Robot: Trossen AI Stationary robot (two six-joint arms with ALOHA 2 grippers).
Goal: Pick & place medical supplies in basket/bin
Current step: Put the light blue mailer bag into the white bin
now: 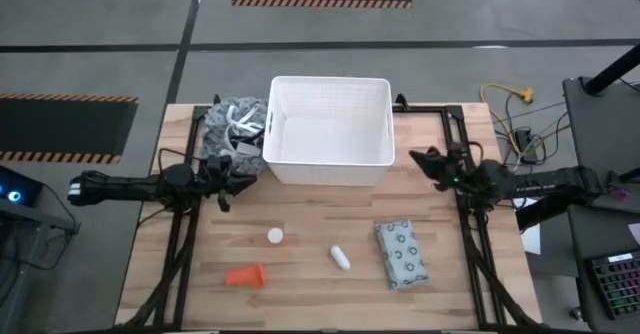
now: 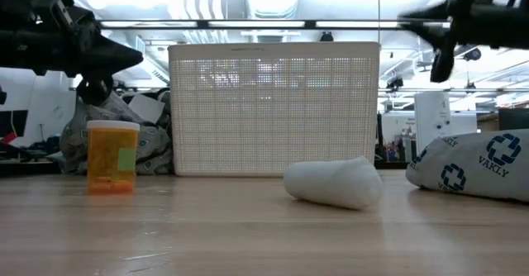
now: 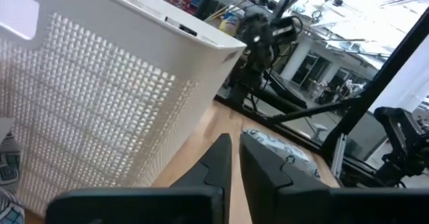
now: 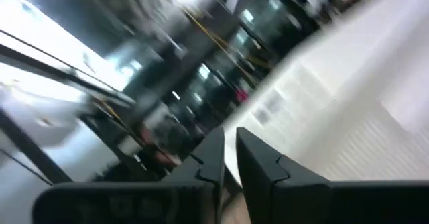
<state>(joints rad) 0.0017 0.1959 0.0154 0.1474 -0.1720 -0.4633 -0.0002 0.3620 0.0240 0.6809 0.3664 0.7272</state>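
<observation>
A white ribbed plastic tub (image 1: 329,132) stands at the far middle of a wooden table (image 1: 300,294), nothing visible inside it from above. Four supplies lie on the near half of the tabletop, all outside the tub: an orange piece (image 1: 245,275) nearest the front left, a white-capped orange vial (image 1: 275,236) standing upright just beyond it, a short white cylinder (image 1: 340,258) on its side near the centre, and a pale grey-green packet with ring marks (image 1: 401,253) to the right (blue printing shows on its wrapper in the low view). The left gripper (image 1: 248,181) hangs above the table just left of the tub's near-left corner, its two dark fingers (image 3: 218,160) drawn almost together with only a thin slit between them and nothing held. The right gripper (image 1: 418,158) hovers beside the tub's right wall, its fingers (image 4: 213,153) likewise nearly touching and empty. A grey and white heap of cloth and cords (image 1: 232,126) sits against the tub's left wall, at the table's far left.
</observation>
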